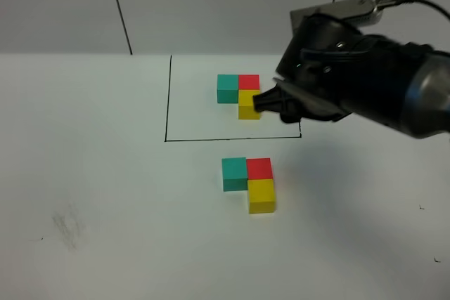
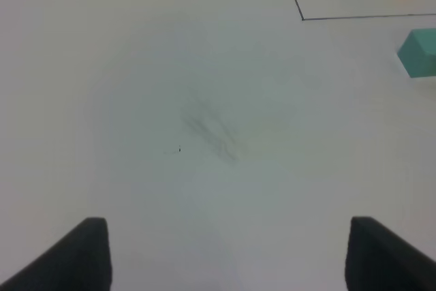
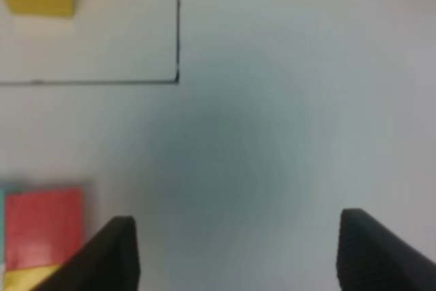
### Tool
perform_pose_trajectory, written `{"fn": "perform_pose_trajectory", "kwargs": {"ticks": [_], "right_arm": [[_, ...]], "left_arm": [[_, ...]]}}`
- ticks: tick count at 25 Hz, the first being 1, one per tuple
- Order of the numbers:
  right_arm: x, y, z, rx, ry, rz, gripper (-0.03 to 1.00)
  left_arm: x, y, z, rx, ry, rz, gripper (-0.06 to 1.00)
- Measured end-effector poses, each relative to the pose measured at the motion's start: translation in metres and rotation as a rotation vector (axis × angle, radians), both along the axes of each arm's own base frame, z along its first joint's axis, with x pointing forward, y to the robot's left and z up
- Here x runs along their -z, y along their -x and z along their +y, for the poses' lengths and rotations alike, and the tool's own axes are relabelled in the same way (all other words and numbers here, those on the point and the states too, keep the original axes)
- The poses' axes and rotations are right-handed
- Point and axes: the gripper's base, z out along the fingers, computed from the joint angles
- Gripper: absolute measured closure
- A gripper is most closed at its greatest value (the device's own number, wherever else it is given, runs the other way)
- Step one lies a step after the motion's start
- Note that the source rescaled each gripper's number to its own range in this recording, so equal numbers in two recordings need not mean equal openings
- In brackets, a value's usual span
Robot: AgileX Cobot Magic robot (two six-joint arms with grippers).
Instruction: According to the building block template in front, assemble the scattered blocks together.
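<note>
The building block template sits inside a black-lined rectangle (image 1: 167,103): a teal cube (image 1: 227,88), a red cube (image 1: 248,81) and a yellow cube (image 1: 247,107) in an L. In front of the frame the scattered blocks stand joined in the same L: teal (image 1: 234,173), red (image 1: 259,168), yellow (image 1: 261,196). My right gripper (image 1: 266,101) hovers by the template's yellow cube, over the frame's right side. It is open, with bare table between its fingers (image 3: 116,253). My left gripper (image 2: 228,257) is open over bare table and out of the exterior high view.
A faint grey smudge (image 1: 68,226) marks the white table at the front left, below my left gripper (image 2: 211,131). The right arm's dark body (image 1: 380,82) reaches in from the right and hides the frame's right line. Grey wall panels stand behind the table.
</note>
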Motion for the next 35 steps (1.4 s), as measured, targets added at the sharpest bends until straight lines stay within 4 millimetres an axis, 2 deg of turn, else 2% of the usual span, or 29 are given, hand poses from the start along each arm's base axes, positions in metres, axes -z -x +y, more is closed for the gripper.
{"fn": "perform_pose_trajectory", "kwargs": {"ticks": [7,12,14,17,20,22,25,30,33,35], "right_arm": [[-0.067,-0.010,-0.074,0.001,-0.003,-0.108,0.66],[-0.104,-0.002,-0.132,0.025,0.022,-0.133,0.64],[-0.117,0.007,-0.154,0.024,0.033,-0.128,0.58],[-0.136,0.025,-0.186,0.037,0.057,-0.132,0.37],[-0.155,0.048,-0.215,0.078,0.077,-0.167,0.10],[-0.166,0.063,-0.231,0.098,0.091,-0.206,0.00],[-0.185,0.093,-0.250,0.128,0.100,-0.283,-0.03],[-0.213,0.166,-0.270,0.157,0.061,-0.472,-0.03],[-0.214,0.215,-0.280,0.162,0.033,-0.572,-0.03],[-0.204,0.244,-0.285,0.160,0.010,-0.615,-0.03]], "left_arm": [[0.000,0.000,0.000,0.000,0.000,0.000,0.42],[0.000,0.000,0.000,0.000,0.000,0.000,0.42],[0.000,0.000,0.000,0.000,0.000,0.000,0.42],[0.000,0.000,0.000,0.000,0.000,0.000,0.42],[0.000,0.000,0.000,0.000,0.000,0.000,0.42],[0.000,0.000,0.000,0.000,0.000,0.000,0.42],[0.000,0.000,0.000,0.000,0.000,0.000,0.42],[0.000,0.000,0.000,0.000,0.000,0.000,0.42],[0.000,0.000,0.000,0.000,0.000,0.000,0.42],[0.000,0.000,0.000,0.000,0.000,0.000,0.42]]}}
